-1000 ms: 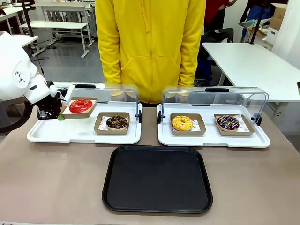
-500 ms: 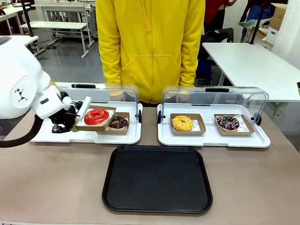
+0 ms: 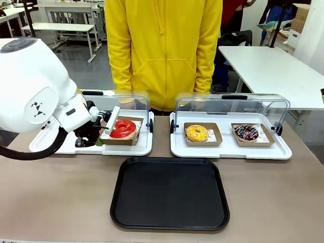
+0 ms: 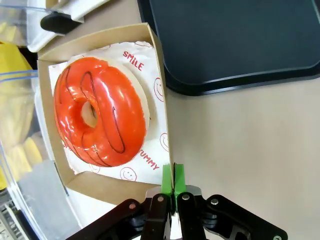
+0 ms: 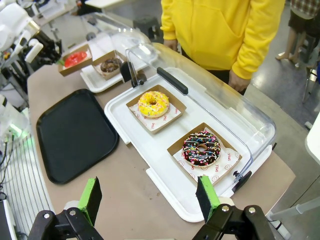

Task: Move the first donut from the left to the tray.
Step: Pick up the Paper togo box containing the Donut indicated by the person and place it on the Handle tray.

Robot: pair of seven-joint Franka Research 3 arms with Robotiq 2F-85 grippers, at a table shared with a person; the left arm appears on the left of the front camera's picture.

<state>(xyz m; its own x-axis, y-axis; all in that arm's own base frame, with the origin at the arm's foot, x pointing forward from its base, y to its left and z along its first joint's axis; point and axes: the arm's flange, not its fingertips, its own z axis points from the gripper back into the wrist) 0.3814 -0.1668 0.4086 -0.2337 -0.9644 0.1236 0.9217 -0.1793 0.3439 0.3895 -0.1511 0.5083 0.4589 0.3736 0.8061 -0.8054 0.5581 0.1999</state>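
Bright even indoor light, soft shadows, wide-angle wrist distortion

Glossy red glaze on donut [image 4: 100,112]; matt brown cardboard holder [image 4: 102,182]; smooth black plastic tray [image 3: 169,194].

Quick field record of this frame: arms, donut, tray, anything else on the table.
left gripper: shut on the edge of the cardboard holder, lifted off the table
red glazed donut: in the holder, carried over the left white tray
right gripper: open, holding nothing, back from the right white tray, on its near side
black tray: nothing on it, on the table's near middle
yellow-glazed donut: in the right white tray
sprinkled chocolate donut: same tray, farther right
person: standing at the far side
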